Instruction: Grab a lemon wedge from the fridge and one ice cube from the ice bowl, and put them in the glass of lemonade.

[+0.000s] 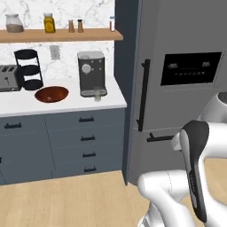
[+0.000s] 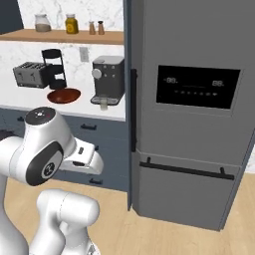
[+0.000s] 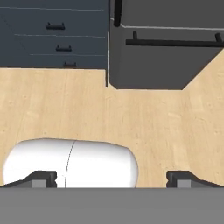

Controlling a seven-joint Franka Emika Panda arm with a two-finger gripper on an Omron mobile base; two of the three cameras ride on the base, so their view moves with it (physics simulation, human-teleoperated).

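two dark fingertips of the gripper [image 3: 111, 178] stood wide apart at the bottom of the hand view, with nothing between them. the gripper pointed down at the light wooden floor [image 3: 87, 109], and the lower part of the fridge [image 3: 162, 61] lay ahead of it, well apart from the tips.

the fridge [image 1: 177, 66] was a tall grey steel cabinet with its doors shut, a black display panel [image 2: 196, 85], a vertical black bar handle [image 1: 142, 95] on the upper door and a horizontal black bar handle [image 2: 185, 170] on the lower drawer. the lemon wedge could not be seen behind the shut doors.

the white counter [image 1: 17, 104] stood to the left of the fridge, above dark blue drawers [image 1: 86, 142]. the ice bowl [image 1: 52, 94], shallow and reddish-brown, rested on it between a black three-tier rack [image 1: 29, 68] and a coffee machine [image 1: 91, 73]. an ice cube could not be made out in the bowl. the glass of lemonade [image 1: 97, 95] stood upright just in front of the coffee machine's tray, near the bowl and to its right. a toaster [image 1: 9, 77] sat at the left end of the counter. jars stood on a wooden shelf [image 1: 62, 34] above.

bowl and glass were both well apart from the gripper, which was held well above the floor.
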